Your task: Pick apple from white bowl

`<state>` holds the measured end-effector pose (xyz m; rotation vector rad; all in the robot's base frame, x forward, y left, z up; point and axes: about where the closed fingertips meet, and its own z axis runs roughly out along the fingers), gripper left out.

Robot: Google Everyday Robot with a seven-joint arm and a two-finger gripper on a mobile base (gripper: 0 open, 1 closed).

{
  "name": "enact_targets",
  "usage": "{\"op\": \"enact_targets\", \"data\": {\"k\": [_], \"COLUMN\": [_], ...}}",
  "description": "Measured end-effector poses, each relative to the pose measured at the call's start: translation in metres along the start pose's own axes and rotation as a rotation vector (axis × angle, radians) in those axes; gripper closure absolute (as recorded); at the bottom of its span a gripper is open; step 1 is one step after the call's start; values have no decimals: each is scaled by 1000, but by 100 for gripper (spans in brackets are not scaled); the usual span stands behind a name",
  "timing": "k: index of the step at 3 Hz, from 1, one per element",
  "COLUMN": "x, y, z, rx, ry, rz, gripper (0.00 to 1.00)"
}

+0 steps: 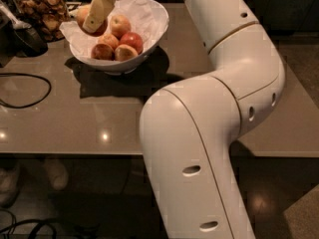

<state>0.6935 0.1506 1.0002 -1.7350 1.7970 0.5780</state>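
The white bowl (pixel 149 31), lined with crumpled white paper, stands at the back left of the grey table. Several apples lie in it, among them a deep red one (pixel 132 41). My gripper (pixel 92 25) is at the top left, over the bowl's left rim. It is shut on the yellow-orange apple (pixel 81 15), which sits above the rim, partly hidden behind a cream finger (pixel 99 9).
A glass jar of brown snacks (pixel 42 9) stands just left of the bowl, with a dark utensil (pixel 22 34) beside it. A black cable (pixel 27 91) loops over the table's left part. My white arm (pixel 214 133) fills the right foreground.
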Motion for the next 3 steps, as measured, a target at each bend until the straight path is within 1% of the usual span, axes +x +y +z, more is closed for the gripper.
{"op": "enact_targets", "data": {"k": [1,2,3], "x": [-13,-28,-31], "y": [15,36,33], "z": [-10,-45,-42], "rx": [-40,-33,-28], "ry": [-35,-74,-82], "rz": [-17,-15,-16], "gripper": [100,100,100]}}
